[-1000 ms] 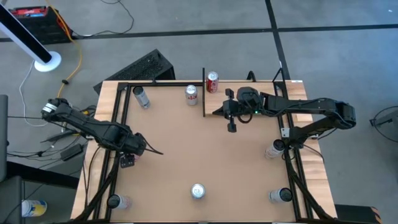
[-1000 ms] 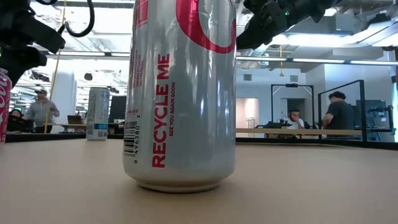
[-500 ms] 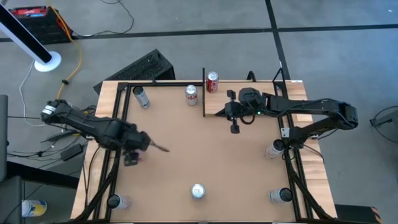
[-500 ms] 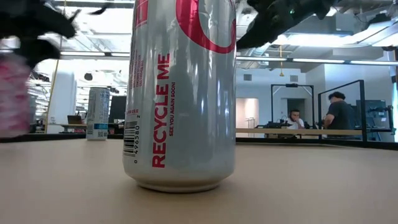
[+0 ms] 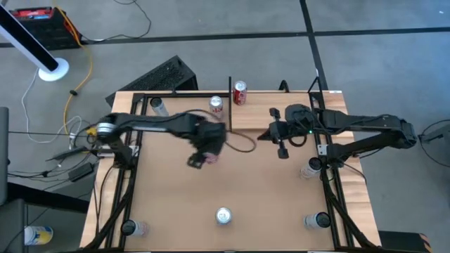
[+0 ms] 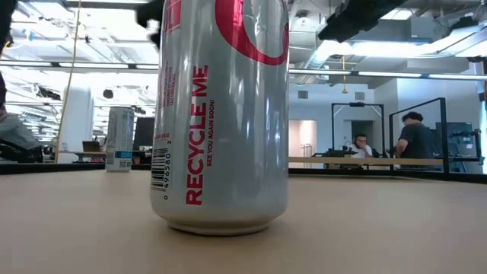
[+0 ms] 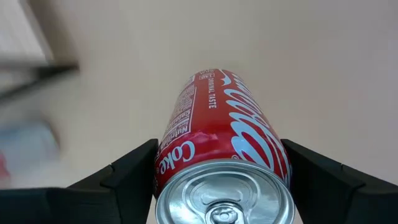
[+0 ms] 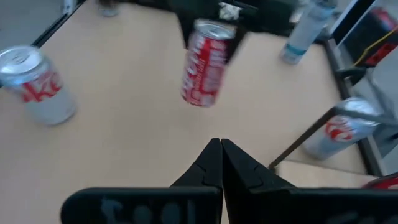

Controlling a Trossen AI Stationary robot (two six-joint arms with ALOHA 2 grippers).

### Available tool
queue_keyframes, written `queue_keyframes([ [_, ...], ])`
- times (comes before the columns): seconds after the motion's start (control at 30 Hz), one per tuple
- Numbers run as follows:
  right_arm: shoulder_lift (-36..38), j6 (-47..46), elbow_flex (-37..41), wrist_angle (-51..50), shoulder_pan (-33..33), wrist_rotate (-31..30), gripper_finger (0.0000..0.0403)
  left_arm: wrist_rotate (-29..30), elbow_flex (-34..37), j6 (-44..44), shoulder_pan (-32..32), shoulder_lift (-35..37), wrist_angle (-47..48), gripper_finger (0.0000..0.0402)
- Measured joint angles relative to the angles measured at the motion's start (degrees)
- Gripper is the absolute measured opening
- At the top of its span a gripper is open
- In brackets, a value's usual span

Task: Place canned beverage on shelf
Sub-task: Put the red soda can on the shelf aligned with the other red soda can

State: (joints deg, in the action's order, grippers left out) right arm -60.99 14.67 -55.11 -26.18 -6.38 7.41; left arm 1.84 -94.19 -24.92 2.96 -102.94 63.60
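Observation:
My left gripper is over the table's middle, shut on a red cola can, which also shows in the right wrist view. The shelf, a pale plank with a black upright bar at its left end, lies at the table's far side. A second red can stands on its far left corner. My right gripper hovers shut at the shelf's near edge, holding nothing. My left gripper pinches the red can between its two fingers, which sit on opposite sides of its wall near the top end. The fingers slant down from above and run along the can. It hangs below them, tilted, top up, clear of the table.
A silver can stands just left of the bar and another stands at the far left. A third silver can stands near the front edge, filling the low view. Bottles stand along the table's sides.
My left gripper has swung fast from the table's left edge toward the middle and the far side, rising and rolling its wrist, with the red can carried along. My right gripper has drawn back a little toward the table's right edge, staying shut.

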Motion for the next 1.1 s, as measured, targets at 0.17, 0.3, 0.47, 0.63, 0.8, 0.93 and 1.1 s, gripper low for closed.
queue_keyframes([
  [0.17,-0.17,-1.23,0.0,-3.46,2.55,0.01,0.0021,-3.09,-12.21,-8.08,1.56,-10.35,3.39,0.0281],
  [0.3,-0.2,-2.1,0.02,-5.32,4.55,-0.8,0.0021,-2.97,-17.67,-10.73,1.66,-15.9,6.48,0.0281],
  [0.47,-0.15,-2.84,0.04,-7.18,6.59,-4.66,0.0021,-3.03,-18.67,-13.03,1.64,-19.68,7.34,0.0281],
  [0.63,-0.15,-4.83,0.07,-7.99,7.73,-6.73,0.0021,-3.25,-18.84,-13.7,1.59,-20.69,7.41,0.0281],
  [0.8,-0.13,-5.26,0.07,-8.28,8.34,-7.57,0.0021,-4.51,-18.73,-13.16,1.53,-20.71,5.25,0.0342],
  [0.93,-0.13,-5.26,0.07,-8.26,8.19,-7.57,0.0021,-3.93,-18.69,-12.53,1.48,-20.71,5.26,0.038],
  [1.1,-0.13,-5.19,0.07,-8.26,8.14,-7.88,0.0021,-2.96,-19.87,-11.53,1.48,-20.49,6.89,0.0387],
])
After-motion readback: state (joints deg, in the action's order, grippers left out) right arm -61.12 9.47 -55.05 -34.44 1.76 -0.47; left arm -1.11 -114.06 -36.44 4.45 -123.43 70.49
